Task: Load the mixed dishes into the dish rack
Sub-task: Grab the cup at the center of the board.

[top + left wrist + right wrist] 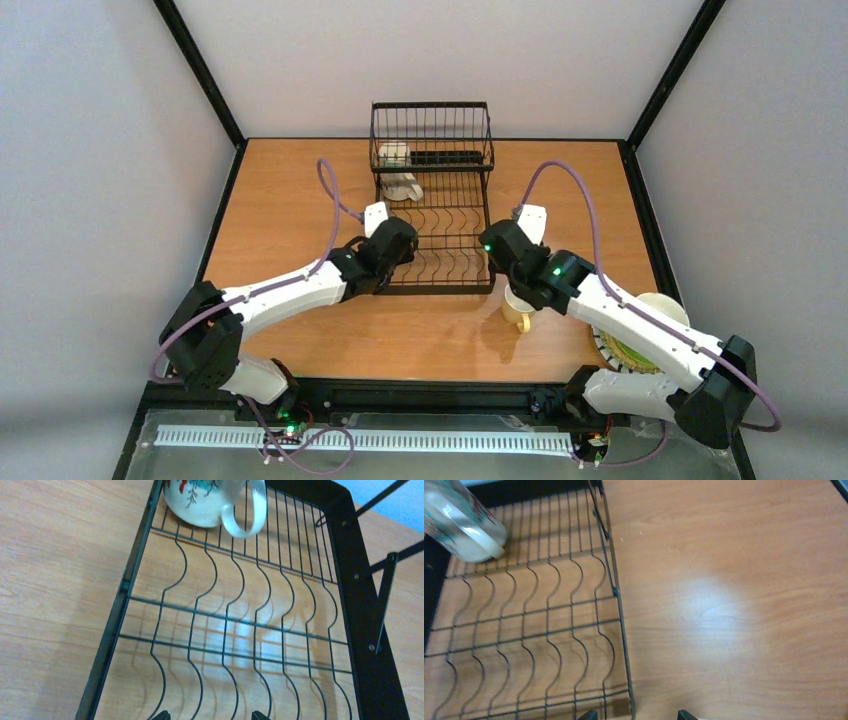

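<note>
Black wire dish rack (357, 630), wavy slots, glossy white mug (200, 505), perhaps floral, left claw (209, 716) and right claw (636, 715) gaping, empty

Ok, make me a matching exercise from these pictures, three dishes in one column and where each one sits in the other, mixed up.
Things:
1. white mug
2. yellow mug
3. green plate

Places:
A. on the table, by the rack's near right corner
B. at the table's right edge, partly under the right arm
C. in the rack, at the far left of its plate slots

Pairs: 1-C, 2-A, 3-B
</note>
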`<action>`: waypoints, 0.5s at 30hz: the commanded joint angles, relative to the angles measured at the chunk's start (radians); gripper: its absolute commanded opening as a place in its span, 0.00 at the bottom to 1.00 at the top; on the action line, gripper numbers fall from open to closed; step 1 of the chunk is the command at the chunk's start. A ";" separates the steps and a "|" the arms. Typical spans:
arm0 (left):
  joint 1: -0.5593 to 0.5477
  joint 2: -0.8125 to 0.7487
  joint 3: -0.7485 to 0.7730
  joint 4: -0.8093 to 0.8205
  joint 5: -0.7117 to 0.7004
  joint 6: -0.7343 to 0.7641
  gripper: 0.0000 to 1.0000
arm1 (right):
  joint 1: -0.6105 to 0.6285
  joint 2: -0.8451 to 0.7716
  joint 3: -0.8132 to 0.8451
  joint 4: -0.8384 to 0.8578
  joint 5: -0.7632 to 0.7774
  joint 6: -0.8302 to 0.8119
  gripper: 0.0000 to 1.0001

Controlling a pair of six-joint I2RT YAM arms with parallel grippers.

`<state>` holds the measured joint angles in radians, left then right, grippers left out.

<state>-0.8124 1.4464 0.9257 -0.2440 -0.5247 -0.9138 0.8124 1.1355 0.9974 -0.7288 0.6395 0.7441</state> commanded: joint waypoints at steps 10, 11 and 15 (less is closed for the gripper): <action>-0.130 -0.022 0.020 -0.169 0.065 -0.067 0.91 | -0.005 -0.006 -0.127 -0.111 -0.106 0.168 0.91; -0.136 -0.024 0.023 -0.175 0.061 -0.069 0.91 | -0.006 -0.008 -0.134 -0.109 -0.111 0.170 0.91; -0.153 -0.026 0.033 -0.192 0.059 -0.073 0.91 | -0.005 0.006 -0.157 -0.095 -0.131 0.180 0.91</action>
<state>-0.9424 1.4284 0.9195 -0.3809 -0.4656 -0.9676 0.8120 1.1461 0.8623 -0.8169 0.5358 0.8848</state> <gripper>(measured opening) 0.911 0.913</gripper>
